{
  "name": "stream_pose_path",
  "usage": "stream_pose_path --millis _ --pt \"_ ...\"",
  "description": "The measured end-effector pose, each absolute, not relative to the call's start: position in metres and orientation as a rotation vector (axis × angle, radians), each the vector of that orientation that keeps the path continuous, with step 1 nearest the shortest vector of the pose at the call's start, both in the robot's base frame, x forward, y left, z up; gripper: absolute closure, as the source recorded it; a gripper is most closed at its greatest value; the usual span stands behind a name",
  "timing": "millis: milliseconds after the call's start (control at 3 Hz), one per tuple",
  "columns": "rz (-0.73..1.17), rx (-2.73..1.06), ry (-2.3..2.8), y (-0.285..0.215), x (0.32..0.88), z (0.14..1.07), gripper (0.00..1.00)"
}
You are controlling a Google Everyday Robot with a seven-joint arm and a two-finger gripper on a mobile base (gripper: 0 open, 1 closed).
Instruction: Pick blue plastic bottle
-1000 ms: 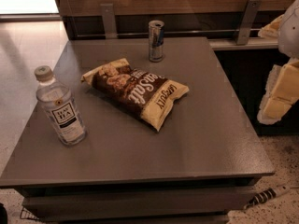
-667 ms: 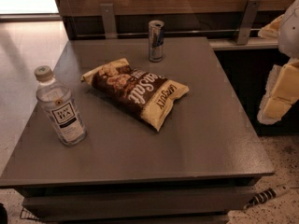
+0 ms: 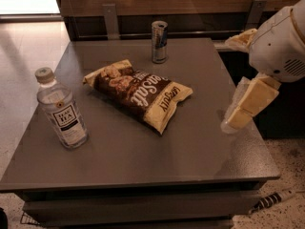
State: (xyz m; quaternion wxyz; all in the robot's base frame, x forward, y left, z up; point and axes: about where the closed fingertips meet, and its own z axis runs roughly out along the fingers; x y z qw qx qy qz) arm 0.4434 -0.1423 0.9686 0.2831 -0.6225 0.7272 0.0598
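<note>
The blue plastic bottle (image 3: 62,111) stands upright near the left edge of the grey table (image 3: 143,161). It is clear, with a pale cap and a white label with dark "TEA" print. My gripper (image 3: 238,116) hangs at the right side of the table, over its right edge, pointing down and to the left. It is far from the bottle, with the whole table width between them. Nothing shows in the gripper.
A brown and cream snack bag (image 3: 140,93) lies flat in the table's middle. A slim silver-blue can (image 3: 159,41) stands at the back edge. A wooden bench with metal brackets runs behind. A striped cable (image 3: 271,202) lies on the floor at lower right.
My arm and gripper have moved left, in over the table's right edge, and more of the white arm now shows at top right. The bottle, bag and can have not moved.
</note>
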Motion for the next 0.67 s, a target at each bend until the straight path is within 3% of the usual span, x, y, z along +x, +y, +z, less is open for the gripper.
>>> stream_pose_path --millis 667 --pt "0.486 -1.647 1.662 -0.044 0.437 0.961 0.00"
